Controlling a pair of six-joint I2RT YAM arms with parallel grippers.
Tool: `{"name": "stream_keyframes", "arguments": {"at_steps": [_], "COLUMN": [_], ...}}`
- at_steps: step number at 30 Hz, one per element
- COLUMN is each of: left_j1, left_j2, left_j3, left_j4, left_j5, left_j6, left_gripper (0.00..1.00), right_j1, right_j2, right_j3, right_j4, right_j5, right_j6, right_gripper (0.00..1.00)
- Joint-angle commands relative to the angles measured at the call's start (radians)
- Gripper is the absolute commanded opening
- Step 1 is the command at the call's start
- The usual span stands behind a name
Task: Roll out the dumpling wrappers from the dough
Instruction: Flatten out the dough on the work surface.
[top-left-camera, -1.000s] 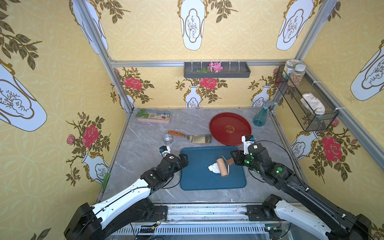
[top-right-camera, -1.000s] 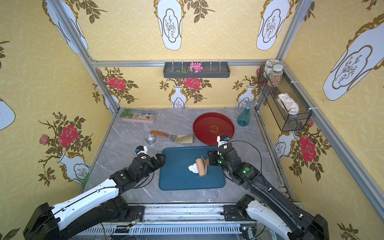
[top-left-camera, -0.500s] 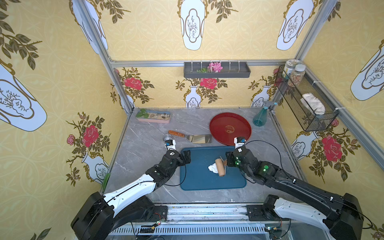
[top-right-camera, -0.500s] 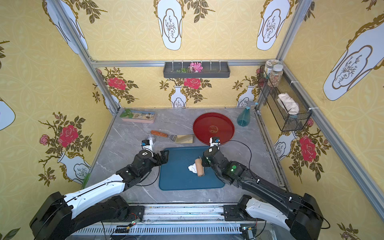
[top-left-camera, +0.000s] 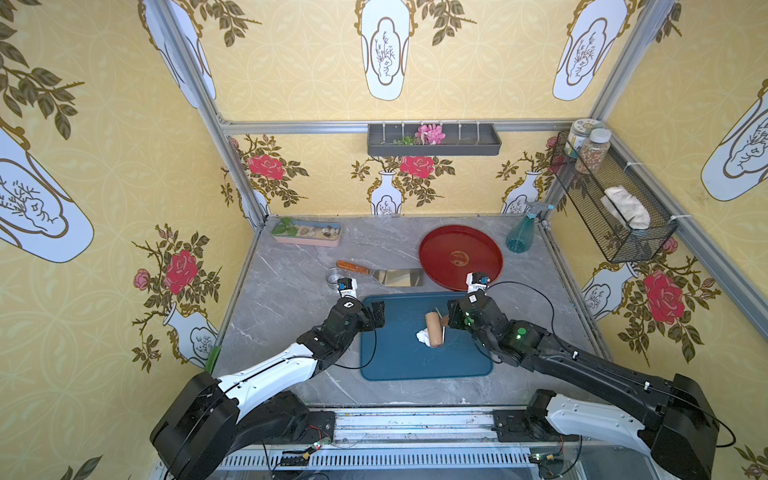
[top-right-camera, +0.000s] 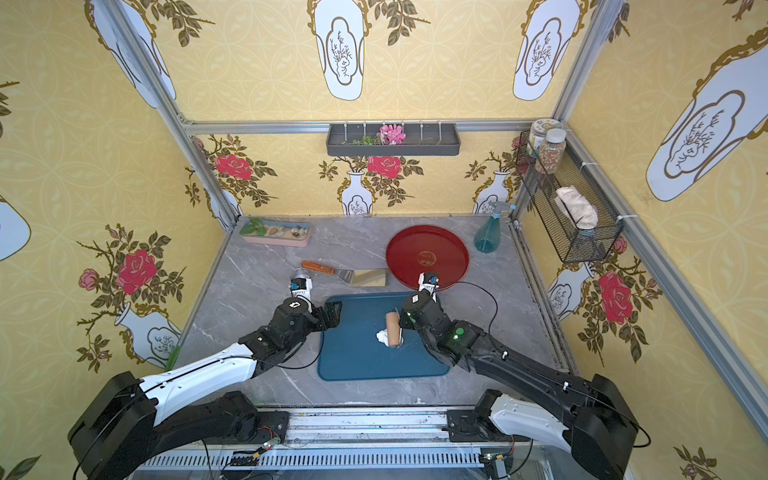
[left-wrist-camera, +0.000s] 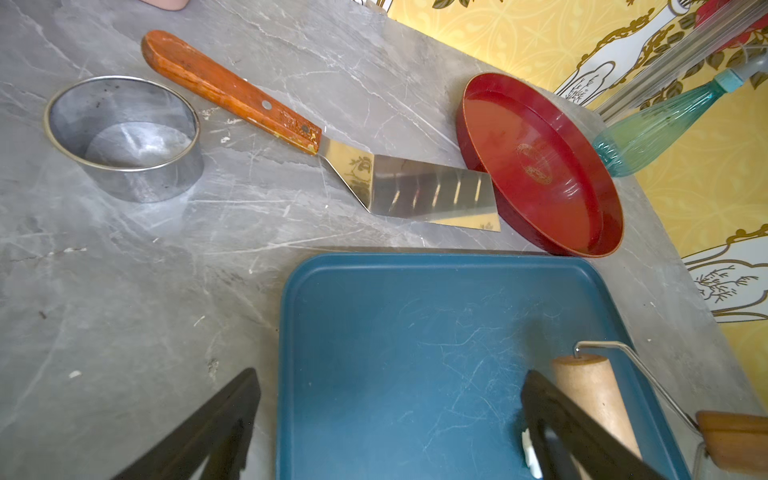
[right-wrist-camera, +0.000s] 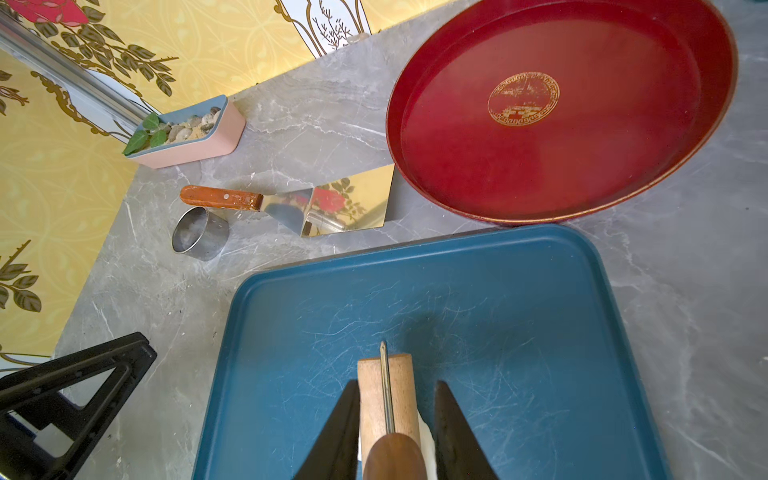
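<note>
- The right fingers (right-wrist-camera: 453, 432) are closed partway, clamped on the dark wooden handle of a small roller (top-left-camera: 433, 330). I take it that grip is what lets the arm push the wooden drum across the dough.
- The dough (top-left-camera: 422, 336) is a ragged white lump on the blue tray (top-left-camera: 415, 374). It touches the roller on the left arm's side and seems partly pressed beneath it.
- I can't see a round, flat dumpling wrapper anywhere, so the flattening looks barely begun.
- The left fingers (left-wrist-camera: 216, 424) are spread as wide as they go and hold nothing. They hang over the tray's edge on that arm's own side, well apart from the dough. My guess is they are waiting there to steady the tray or fetch a tool.
- A steel ring (left-wrist-camera: 137, 183) and a wooden-handled spatula (left-wrist-camera: 432, 195) lie just beyond the tray, within that arm's reach. They are probably for cutting and lifting rounds.
- The red tray (right-wrist-camera: 540, 145) sits bare beyond the blue one, likely where the wrappers will go.
- The surface (top-left-camera: 291, 299) is grey marbled stone. A pink planter (top-left-camera: 306, 235) and a teal spray bottle (top-left-camera: 519, 239) stand along its back edge.
- Yellow floral wallpaper covers the walls. There is a dark shelf (top-left-camera: 478, 145) on the back wall and a wire basket (top-left-camera: 590, 195) with jars and a cloth on the right one.
</note>
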Motion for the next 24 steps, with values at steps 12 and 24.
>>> {"name": "stream_keyframes", "arguments": {"at_steps": [12,24], "left_j1": [0.000,0.000], "left_j2": [-0.017,-0.005], "left_j3": [0.000,0.003], "left_j4": [0.000,0.000], "left_j5": [-0.002,-0.004], "left_j6": [0.011,0.013], "left_gripper": [1.00,1.00], "right_j1": [0.001,0.000], "right_j2": [-0.077,-0.005], "right_j3": [0.022,0.007], "right_j4": [-0.147,-0.109], "right_j5": [0.025,-0.027], "right_j6": [0.068,0.070], "right_gripper": [0.00,0.00]}}
